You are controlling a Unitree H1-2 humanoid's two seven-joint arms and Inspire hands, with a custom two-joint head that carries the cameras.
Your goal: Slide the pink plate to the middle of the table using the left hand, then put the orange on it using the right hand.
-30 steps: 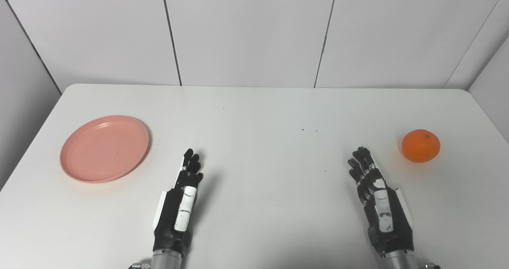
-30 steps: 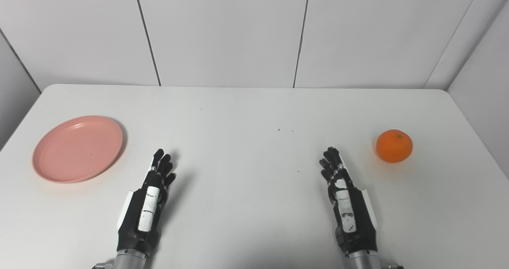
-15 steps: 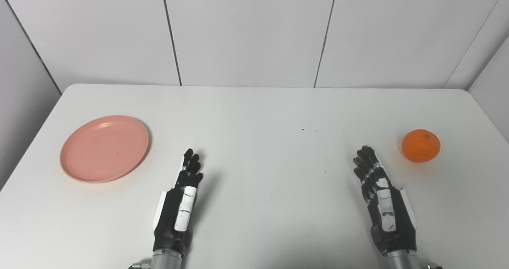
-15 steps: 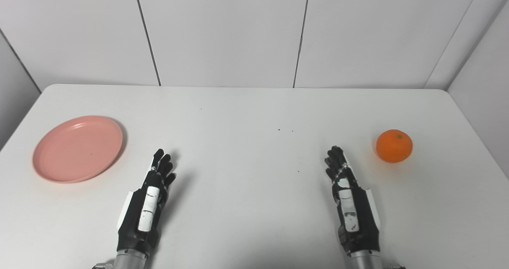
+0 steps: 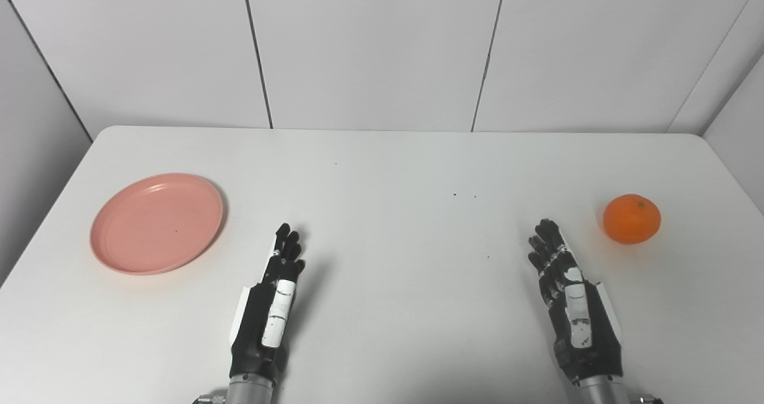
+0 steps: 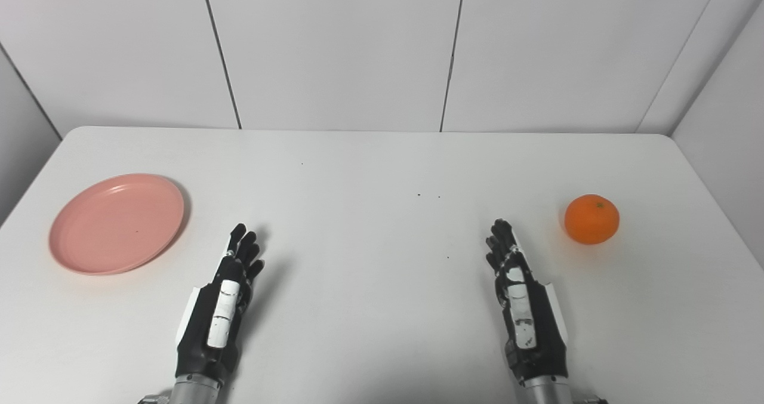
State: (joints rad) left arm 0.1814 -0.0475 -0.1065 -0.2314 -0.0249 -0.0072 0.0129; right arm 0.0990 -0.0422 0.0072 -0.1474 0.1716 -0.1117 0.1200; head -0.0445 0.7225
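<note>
So, we look down on a white table (image 5: 382, 171) that takes up most of both views, bare in the middle. The pink plate (image 5: 157, 222) lies flat at the table's left side, well short of the middle, and nothing is on it. Our left hand (image 5: 268, 308) rests near the front edge, to the right of the plate and apart from it, fingers extended close together, holding nothing. Our right hand (image 5: 570, 308) matches it, empty, fingertips near the orange (image 5: 631, 218) but not touching.

We judge the risk lies in the slide: a push on the shallow rim could tip or spin the plate, or send it off-centre. The round orange could roll if nudged.

Against 1 second ago, only the right hand has shifted slightly rightward; plate, orange and left hand are unchanged.
</note>
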